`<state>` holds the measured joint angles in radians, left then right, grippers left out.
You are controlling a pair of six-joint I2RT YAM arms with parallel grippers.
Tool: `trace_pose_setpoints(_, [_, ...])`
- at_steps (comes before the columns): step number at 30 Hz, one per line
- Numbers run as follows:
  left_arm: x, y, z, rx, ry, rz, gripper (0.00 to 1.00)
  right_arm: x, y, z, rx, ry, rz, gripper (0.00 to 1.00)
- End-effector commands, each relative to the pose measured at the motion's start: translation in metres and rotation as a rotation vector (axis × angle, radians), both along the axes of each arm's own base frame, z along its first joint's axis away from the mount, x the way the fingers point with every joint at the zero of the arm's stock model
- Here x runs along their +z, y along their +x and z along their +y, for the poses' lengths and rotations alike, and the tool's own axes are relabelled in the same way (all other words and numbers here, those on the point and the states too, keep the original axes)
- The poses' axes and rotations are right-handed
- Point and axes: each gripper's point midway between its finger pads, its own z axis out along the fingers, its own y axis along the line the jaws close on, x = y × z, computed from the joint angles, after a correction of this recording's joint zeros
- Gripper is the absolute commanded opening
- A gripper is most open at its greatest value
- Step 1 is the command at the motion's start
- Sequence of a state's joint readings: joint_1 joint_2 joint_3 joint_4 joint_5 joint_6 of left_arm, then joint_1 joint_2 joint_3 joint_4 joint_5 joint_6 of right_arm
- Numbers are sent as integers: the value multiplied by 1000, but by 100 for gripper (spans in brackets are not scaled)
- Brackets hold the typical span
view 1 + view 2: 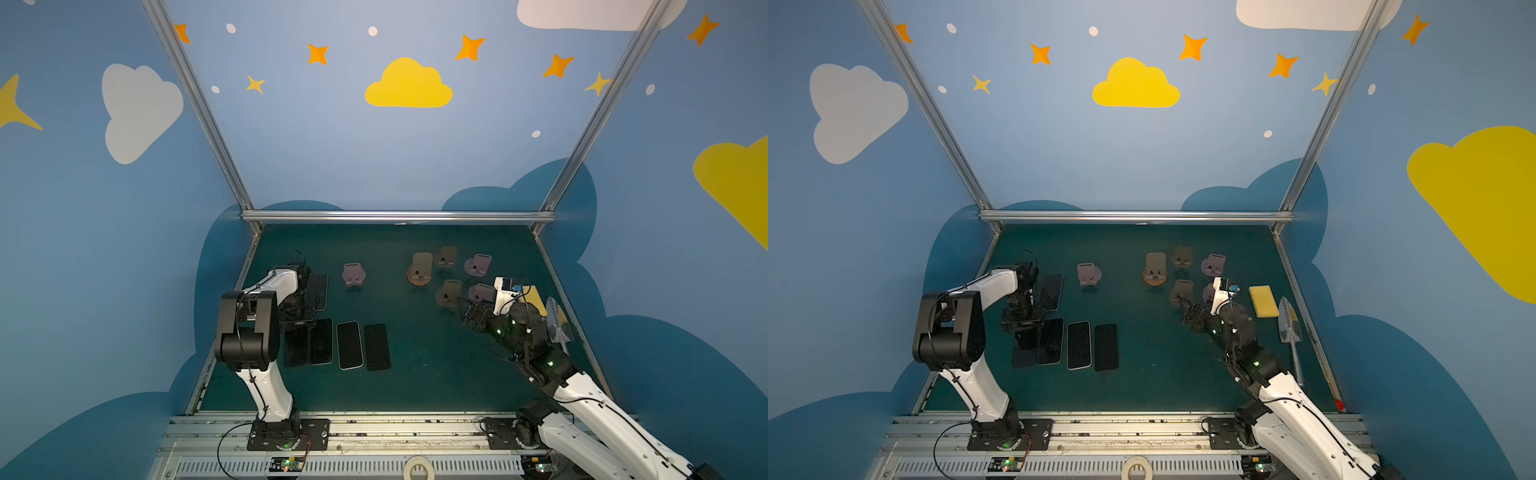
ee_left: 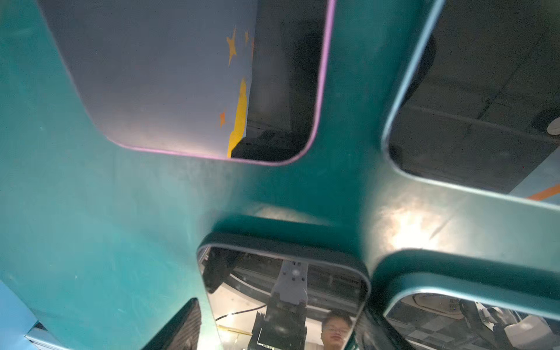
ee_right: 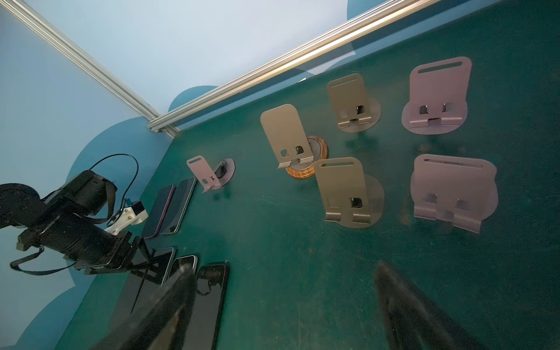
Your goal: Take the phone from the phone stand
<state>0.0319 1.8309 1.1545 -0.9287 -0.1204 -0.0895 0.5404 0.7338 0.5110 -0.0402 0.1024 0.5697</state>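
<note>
Several dark phones lie flat on the green mat at the left, four in a front row [image 1: 349,345] and more behind them [image 1: 318,291]. My left gripper [image 1: 297,322] points down over the row's left end. In the left wrist view it [image 2: 278,324] straddles one flat phone [image 2: 285,291], jaws open, and green mat shows between one finger [image 2: 181,327] and the phone's edge. Several phone stands stand at the back: a pink one [image 1: 353,274], one on a wooden base [image 1: 420,270], and others [image 3: 348,191]. None carries a phone. My right gripper [image 1: 467,309] hovers open before them, empty.
A yellow sponge [image 1: 1263,301] and a metal trowel [image 1: 1289,324] lie by the right wall. An aluminium rail [image 1: 399,216] closes the back of the mat. A purple-edged phone [image 2: 181,75] and a blue-edged phone [image 2: 485,106] lie close to the left gripper.
</note>
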Motion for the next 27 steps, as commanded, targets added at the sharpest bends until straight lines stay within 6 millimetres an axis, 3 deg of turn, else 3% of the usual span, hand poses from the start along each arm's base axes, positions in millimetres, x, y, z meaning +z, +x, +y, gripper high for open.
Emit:
trace_pose_setpoints(1, [-3,-13,4,10,32,54,78,3,-1,-1,-1,13,-12,92])
trace_pose_setpoints(5, [31,5,6,25,50,-78,79,1,0,2,9,12,-5,92])
trace_pose_setpoints(10, [109,41,-5,30,20,-364,81,2,0,4,17,16,-1,92])
trace_pose_setpoints(14, [170,62,-27,27,-67,-635,83,4,1,10,47,11,-1,92])
trace_pose_setpoints(18, [215,74,-55,9,-194,-921,89,6,2,32,142,-1,17,92])
trace_pose_setpoints(22, [242,84,-75,34,-315,-1174,100,-2,2,57,196,-84,78,92])
trace_pose_setpoints(23, [244,85,-74,52,-319,-1204,100,13,4,67,206,-87,57,92])
trace_pose_setpoints(27, [246,84,-53,195,-254,-1269,100,12,3,121,255,-219,74,92])
